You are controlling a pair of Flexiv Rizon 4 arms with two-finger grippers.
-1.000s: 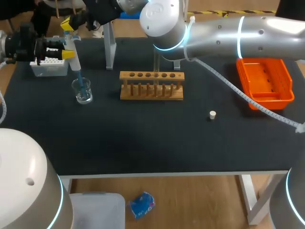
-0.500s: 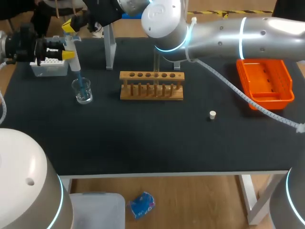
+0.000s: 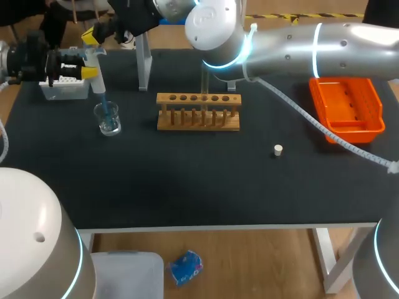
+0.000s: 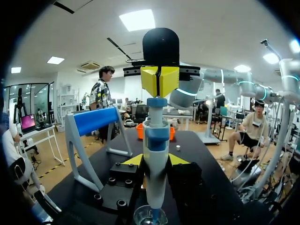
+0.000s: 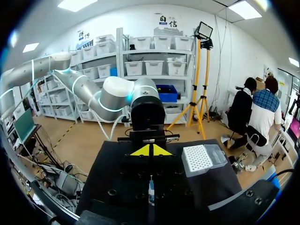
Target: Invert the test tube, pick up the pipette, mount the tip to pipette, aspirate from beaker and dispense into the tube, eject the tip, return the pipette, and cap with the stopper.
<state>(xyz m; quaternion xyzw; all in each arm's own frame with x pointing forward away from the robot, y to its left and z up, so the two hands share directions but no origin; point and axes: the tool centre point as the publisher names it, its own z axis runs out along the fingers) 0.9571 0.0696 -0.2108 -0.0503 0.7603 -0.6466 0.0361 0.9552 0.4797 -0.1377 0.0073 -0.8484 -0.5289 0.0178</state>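
My left gripper is shut on the white-and-blue pipette, held upright at the table's far left. The pipette's blue tip dips into the glass beaker. In the left wrist view the pipette stands between my yellow fingertips, above the beaker. My right gripper, shut, sits right over the pipette's top; its closed tips meet the plunger. A clear test tube stands in the wooden rack. The small white stopper lies right of the rack.
A white tip box sits behind the beaker and shows beside my right gripper as a tip box. The pipette stand is behind the rack. An orange tray is at the far right.
My right arm has shifted very slightly above the pipette. The pipette, the beaker and my left arm have kept their places.
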